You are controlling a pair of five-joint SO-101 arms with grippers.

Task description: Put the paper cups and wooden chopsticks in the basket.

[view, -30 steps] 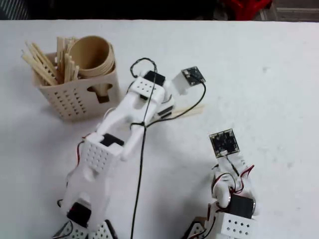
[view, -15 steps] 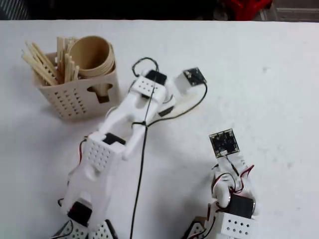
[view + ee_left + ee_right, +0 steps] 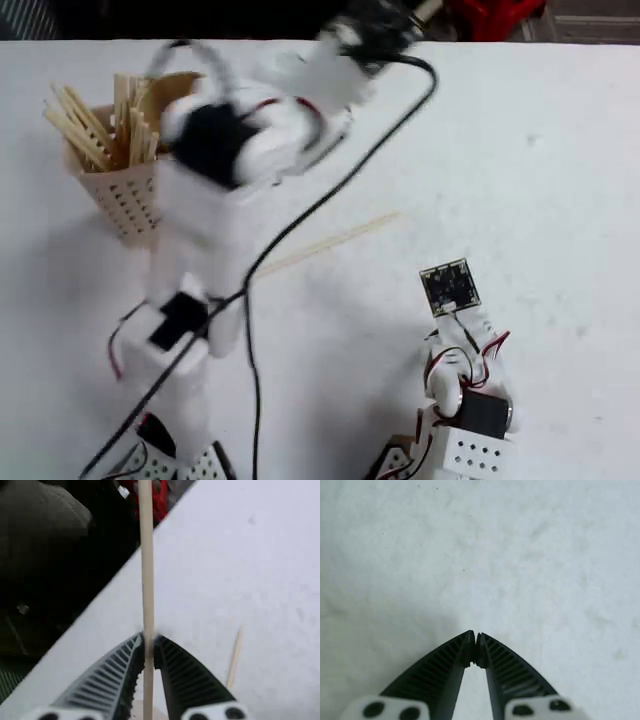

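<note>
You have a white table [image 3: 560, 150] carrying all items.

The left arm [image 3: 200, 200] stands raised just beside the basket [image 3: 125, 200] and hides the basket's wall on the side that faces the right arm. The view of it from above is blurred.

The right arm [image 3: 462, 385] sits low on the table, well apart from the basket.

The basket is a pale perforated box standing upright. A paper cup [image 3: 160, 88] shows in it as a tan rim; the left arm covers the rest. A bundle of chopsticks [image 3: 85, 130] stands in the basket beside the cup, on the side away from the arms, fanned outward.

One loose chopstick [image 3: 330, 240] lies flat on the table between the basket and the right arm, touching neither.

Your left gripper [image 3: 149, 642] is clamped on a held chopstick [image 3: 146, 570], which runs straight out past the fingertips; it is well apart from the basket.

Your right gripper [image 3: 474, 641] has its tips pressed together on nothing, above bare table.
</note>
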